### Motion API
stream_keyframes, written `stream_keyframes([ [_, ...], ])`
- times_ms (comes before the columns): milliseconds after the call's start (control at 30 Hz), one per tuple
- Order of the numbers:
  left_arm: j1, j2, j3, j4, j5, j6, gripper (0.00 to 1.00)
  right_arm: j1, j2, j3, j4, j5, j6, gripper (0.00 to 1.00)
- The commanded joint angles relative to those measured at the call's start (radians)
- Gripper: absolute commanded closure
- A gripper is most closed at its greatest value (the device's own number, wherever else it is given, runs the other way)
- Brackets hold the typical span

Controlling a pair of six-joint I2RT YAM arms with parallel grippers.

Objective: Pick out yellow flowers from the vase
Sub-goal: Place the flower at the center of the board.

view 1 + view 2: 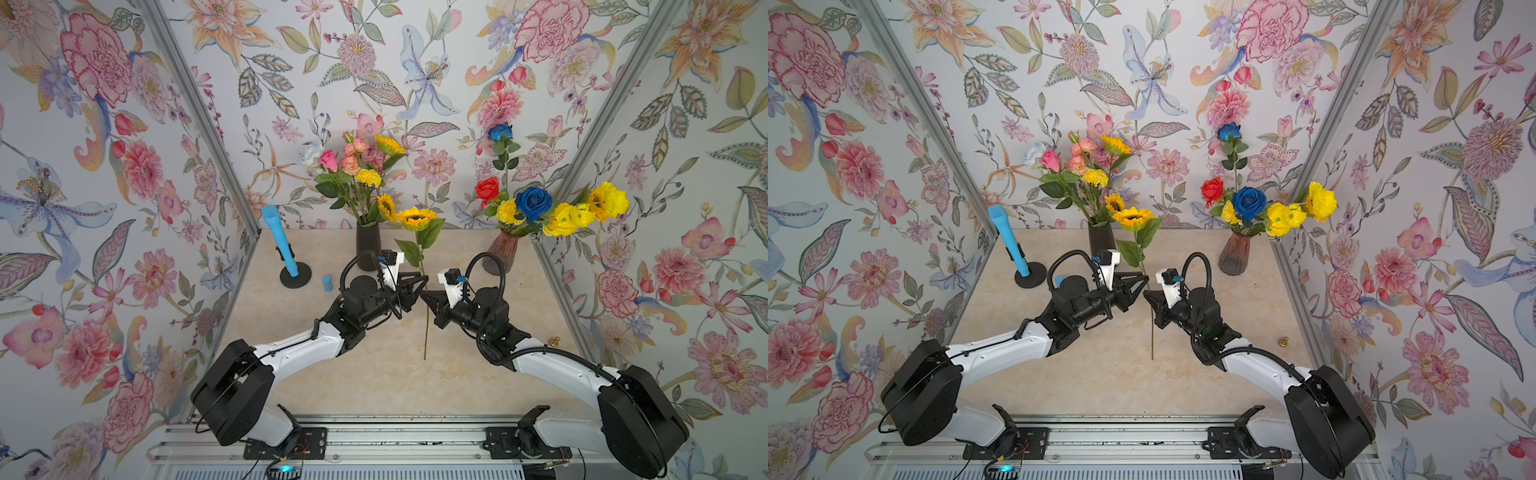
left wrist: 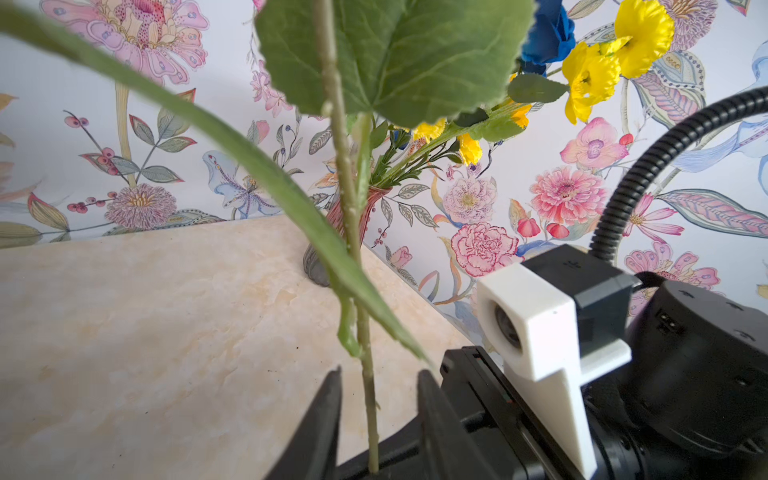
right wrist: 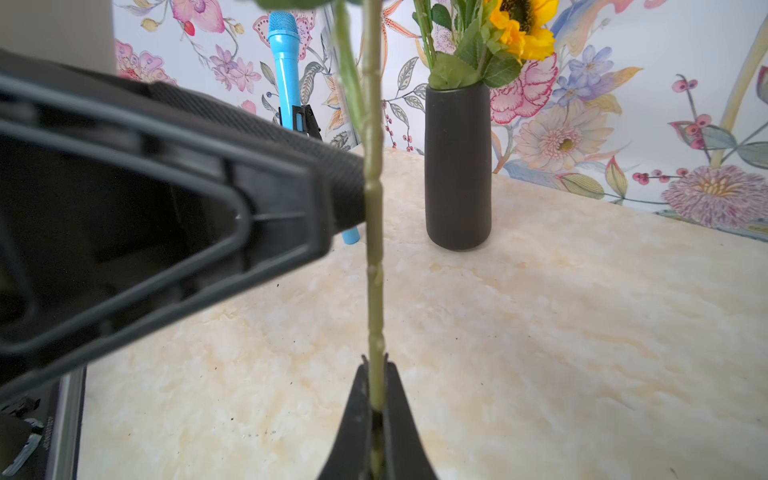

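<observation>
My right end effector is closed on the stem of one sunflower. It holds the flower upright just beside the black vase, on the side toward the pink vase. My left end effector is open. Its fingers stand on both sides of the same stem, a little higher, and the left wrist view shows a gap on each side. Other yellow flowers stand in the black vase, and more in the pink vase.

The table is closed in by papered walls behind the black vase and at both sides. Its wide bare part lies in front of the black vase, toward my bases. A blue microphone stands on the other side of the black vase, near the side wall.

Both wrist views cut off the bloom at the frame edge. In the left wrist view a large leaf and the stem cover much of the pink vase. In the right wrist view my left end effector hides the foot of the microphone. In both top views the stem's lower end comes close to the table, but I cannot tell if it touches.
</observation>
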Motion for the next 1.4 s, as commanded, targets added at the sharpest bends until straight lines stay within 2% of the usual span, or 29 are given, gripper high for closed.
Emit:
stream_keyframes([
  [0, -0.008, -0.051, -0.025, -0.017, -0.061, 0.054, 0.19, -0.002, 0.007, 0.036, -0.027, 0.046, -0.006, 1.0],
  [33, -0.009, -0.067, -0.034, -0.021, -0.074, 0.069, 0.04, -0.002, 0.007, 0.042, -0.04, 0.058, -0.005, 1.0],
  [67, -0.009, -0.085, -0.048, -0.022, -0.087, 0.086, 0.0, -0.004, 0.01, 0.054, -0.062, 0.07, -0.005, 1.0],
  [200, -0.008, -0.165, -0.102, -0.024, -0.143, 0.146, 0.0, -0.033, 0.049, 0.153, -0.218, 0.099, 0.023, 1.0],
  [400, -0.008, -0.279, -0.219, 0.015, -0.27, 0.206, 0.0, -0.134, 0.172, 0.319, -0.46, 0.119, 0.134, 1.0],
  [500, -0.007, -0.315, -0.261, 0.026, -0.366, 0.2, 0.0, -0.165, 0.264, 0.412, -0.582, 0.135, 0.155, 1.0],
  [667, -0.007, -0.354, -0.299, 0.014, -0.456, 0.229, 0.0, -0.177, 0.456, 0.549, -0.735, 0.104, 0.171, 1.0],
  [933, -0.007, -0.414, -0.403, 0.065, -0.662, 0.164, 0.0, -0.161, 0.666, 0.671, -0.863, 0.137, 0.157, 1.0],
  [1100, -0.005, -0.429, -0.402, 0.028, -0.711, 0.217, 0.0, -0.15, 0.712, 0.679, -0.876, 0.182, 0.141, 1.0],
  [1367, -0.005, -0.419, -0.386, -0.016, -0.708, 0.255, 0.0, -0.133, 0.719, 0.683, -0.883, 0.226, 0.121, 0.95],
])
